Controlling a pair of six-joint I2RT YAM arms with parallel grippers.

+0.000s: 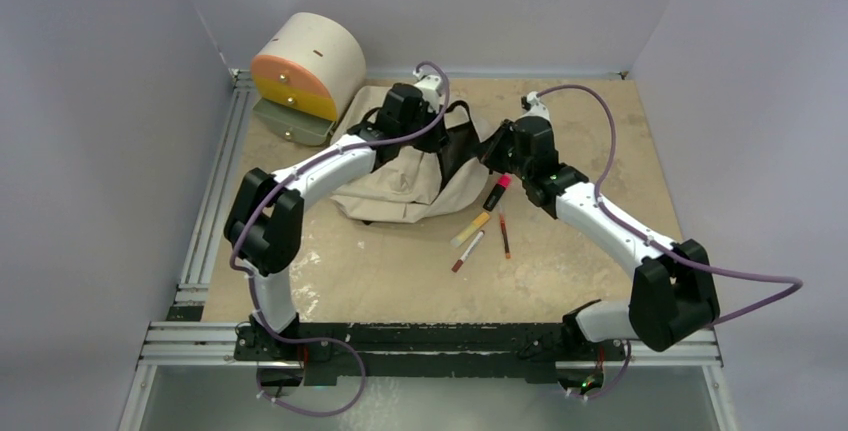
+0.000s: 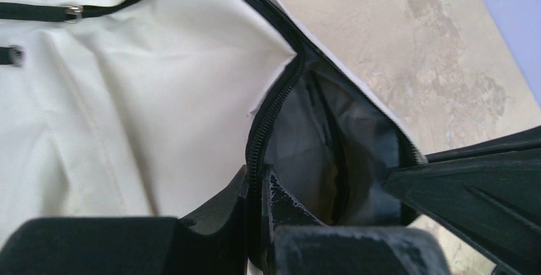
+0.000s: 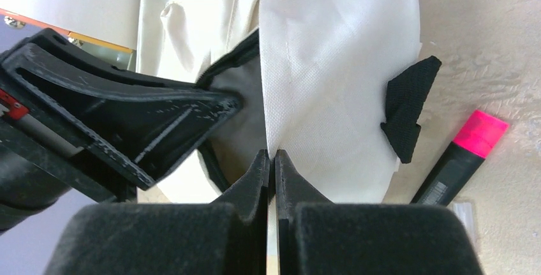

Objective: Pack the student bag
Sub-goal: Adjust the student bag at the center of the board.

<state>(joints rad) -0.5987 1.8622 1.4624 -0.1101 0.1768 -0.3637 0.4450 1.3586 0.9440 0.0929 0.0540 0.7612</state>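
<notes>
Beige fabric: the student bag [image 1: 400, 186] lies slumped on the surface [image 1: 560, 271], directly under both sets of fingers. The left fingers [image 2: 266, 187] are clamped on the black zip edge [image 2: 271, 106] of the bag's mouth. The right fingers [image 3: 265, 168] are pinched flat on a cream flap of the same bag, and the fabric runs straight up from their tips.

Top view only shows the two wrists meeting over the bag mouth; the fingertips are hidden there.

Left wrist view shows the dark grey lining [image 2: 306, 134], gaping just beyond the left fingers, with a finger of the other arm at the opening's far lip.

Right wrist view alone shows a black triangular tab [image 3: 408, 106] on the flap just right of the tips, and a pink-capped marker [image 3: 462, 150] further right, just beside the flap.

Top view adds three more pens [image 1: 504, 234] on the near side of the right fingers. A cream-and-orange drawer unit [image 1: 305, 71] sits well beyond and left of the left fingers.
</notes>
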